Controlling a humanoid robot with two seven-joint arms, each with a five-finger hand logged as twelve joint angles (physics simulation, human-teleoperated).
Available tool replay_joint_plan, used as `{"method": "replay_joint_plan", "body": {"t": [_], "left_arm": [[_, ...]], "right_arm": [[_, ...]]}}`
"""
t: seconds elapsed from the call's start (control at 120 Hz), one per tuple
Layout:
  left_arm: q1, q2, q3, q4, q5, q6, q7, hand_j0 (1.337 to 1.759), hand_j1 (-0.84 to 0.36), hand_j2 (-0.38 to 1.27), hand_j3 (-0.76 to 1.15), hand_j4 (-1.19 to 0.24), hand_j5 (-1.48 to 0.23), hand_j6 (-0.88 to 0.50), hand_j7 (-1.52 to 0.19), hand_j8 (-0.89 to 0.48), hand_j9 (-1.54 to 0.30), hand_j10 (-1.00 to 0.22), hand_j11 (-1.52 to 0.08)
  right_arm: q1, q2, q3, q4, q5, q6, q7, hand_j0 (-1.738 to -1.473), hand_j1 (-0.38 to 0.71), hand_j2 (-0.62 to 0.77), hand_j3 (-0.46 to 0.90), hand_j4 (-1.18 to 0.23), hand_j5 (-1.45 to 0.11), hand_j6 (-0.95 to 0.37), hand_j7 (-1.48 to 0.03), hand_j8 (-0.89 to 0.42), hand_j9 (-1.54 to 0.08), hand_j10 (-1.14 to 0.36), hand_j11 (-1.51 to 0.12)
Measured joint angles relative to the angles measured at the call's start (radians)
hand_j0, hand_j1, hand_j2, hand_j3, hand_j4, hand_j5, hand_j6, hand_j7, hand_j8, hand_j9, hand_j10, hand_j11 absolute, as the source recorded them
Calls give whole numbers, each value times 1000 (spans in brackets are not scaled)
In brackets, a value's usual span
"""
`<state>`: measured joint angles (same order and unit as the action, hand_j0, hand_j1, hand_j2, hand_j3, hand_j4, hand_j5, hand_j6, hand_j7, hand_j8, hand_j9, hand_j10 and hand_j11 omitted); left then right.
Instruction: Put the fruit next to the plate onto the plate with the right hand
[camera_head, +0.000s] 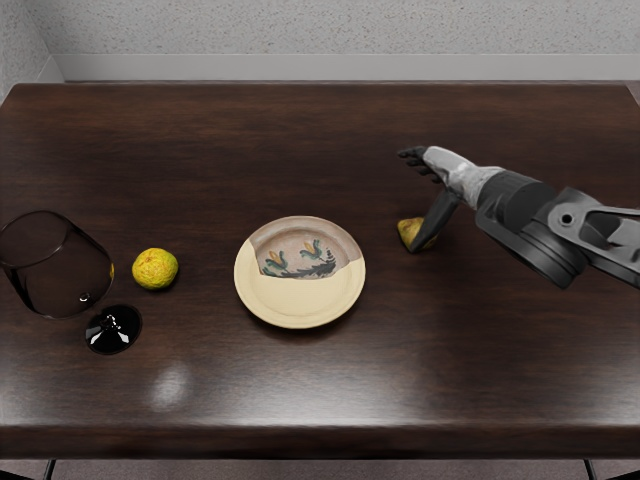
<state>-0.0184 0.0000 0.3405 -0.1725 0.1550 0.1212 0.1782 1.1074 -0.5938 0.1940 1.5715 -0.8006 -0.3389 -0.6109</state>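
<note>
A cream plate (300, 272) with a painted centre sits in the middle of the dark table. Just right of it lies a small yellow-orange fruit (408, 231), partly hidden by my right hand (428, 190). That hand comes in from the right edge and hovers over the fruit: its thumb (434, 222) points down and touches the fruit's right side, while the other fingers (413, 157) stretch out flat toward the left, spread and holding nothing. A second, yellow-green citrus (155, 268) rests to the plate's left.
A dark wine glass (55, 268) stands upright at the left edge beside the citrus. The table's (320, 130) back edge meets a grey wall.
</note>
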Motion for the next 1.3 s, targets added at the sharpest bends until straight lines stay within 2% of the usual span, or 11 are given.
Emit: {"method": "replay_joint_plan", "body": {"t": [0.125,0.392,0.775,1.075,1.3], "left_arm": [[0,0,0,0,0,0,0,1658,349,0,0,0,0,0,0,0,0,0,0],[0,0,0,0,0,0,0,1658,349,0,0,0,0,0,0,0,0,0,0],[0,0,0,0,0,0,0,1658,349,0,0,0,0,0,0,0,0,0,0],[0,0,0,0,0,0,0,1658,349,0,0,0,0,0,0,0,0,0,0],[0,0,0,0,0,0,0,1658,349,0,0,0,0,0,0,0,0,0,0]], "right_arm": [[0,5,-33,-5,-10,-34,0,-1658,-202,-23,0,-125,-161,-126,-160,-126,-161,-125,-160],[1,61,-80,-84,-15,-52,0,-1658,-180,-27,0,-144,-185,-145,-185,-145,-185,-144,-185],[1,130,-118,-171,-16,-54,0,-1658,-86,-42,0,-222,-287,-223,-286,-223,-287,-222,-287],[4,154,-119,-193,-12,-61,0,-1658,-49,-48,0,-253,-327,-254,-327,-254,-327,-253,-327],[66,157,-168,-193,38,-66,0,-1658,-42,-49,0,-258,-334,-259,-334,-259,-334,-258,-334]]}}
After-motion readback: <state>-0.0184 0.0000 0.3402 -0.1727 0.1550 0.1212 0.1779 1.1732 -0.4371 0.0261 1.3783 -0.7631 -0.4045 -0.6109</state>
